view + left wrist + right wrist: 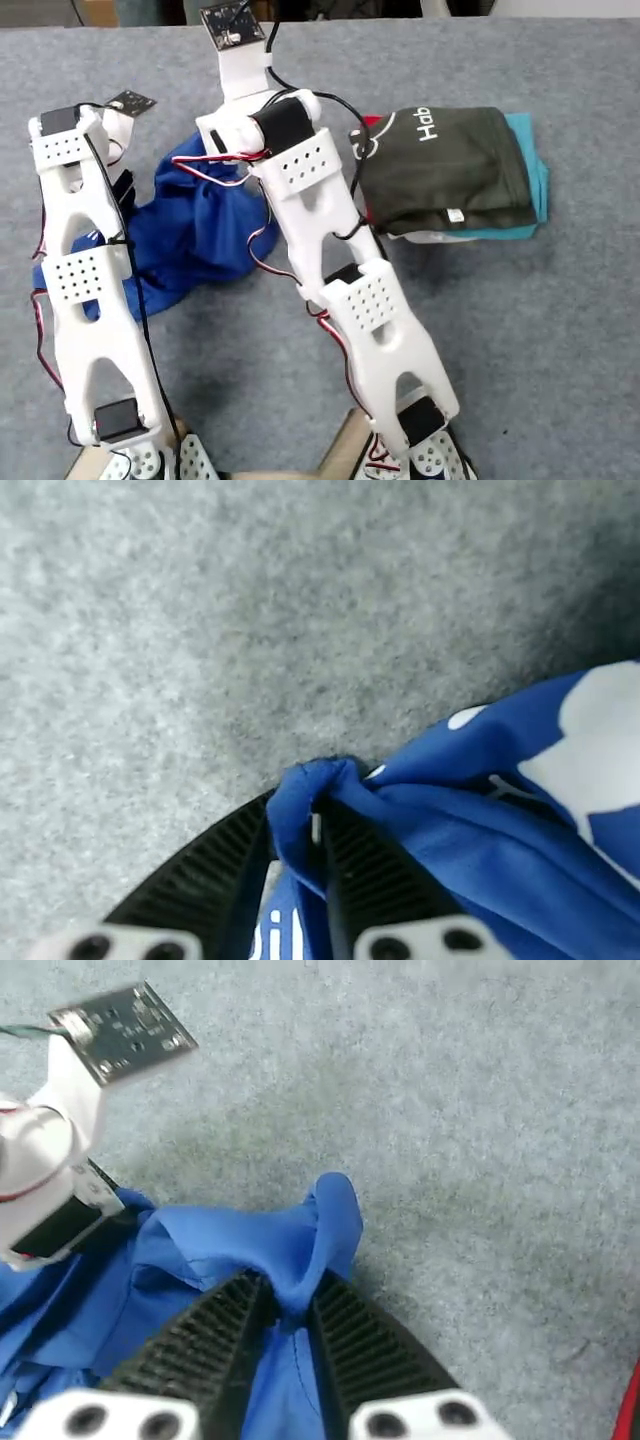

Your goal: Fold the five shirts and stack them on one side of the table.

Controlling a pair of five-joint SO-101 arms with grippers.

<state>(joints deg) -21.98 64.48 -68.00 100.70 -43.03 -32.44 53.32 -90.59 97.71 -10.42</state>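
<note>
Showing white lettering, the dark shirt (445, 175) is lying folded. Left jaws and right jaws — both are gripping the blue shirt (205, 225).

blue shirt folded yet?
Not folded. The blue shirt lies crumpled on the table, with a pinch of its cloth shut in the left gripper and another in the right gripper.

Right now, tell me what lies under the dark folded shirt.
Beneath the dark shirt, a teal edge, a white strip and a red corner peek out; the rest is covered.
</note>
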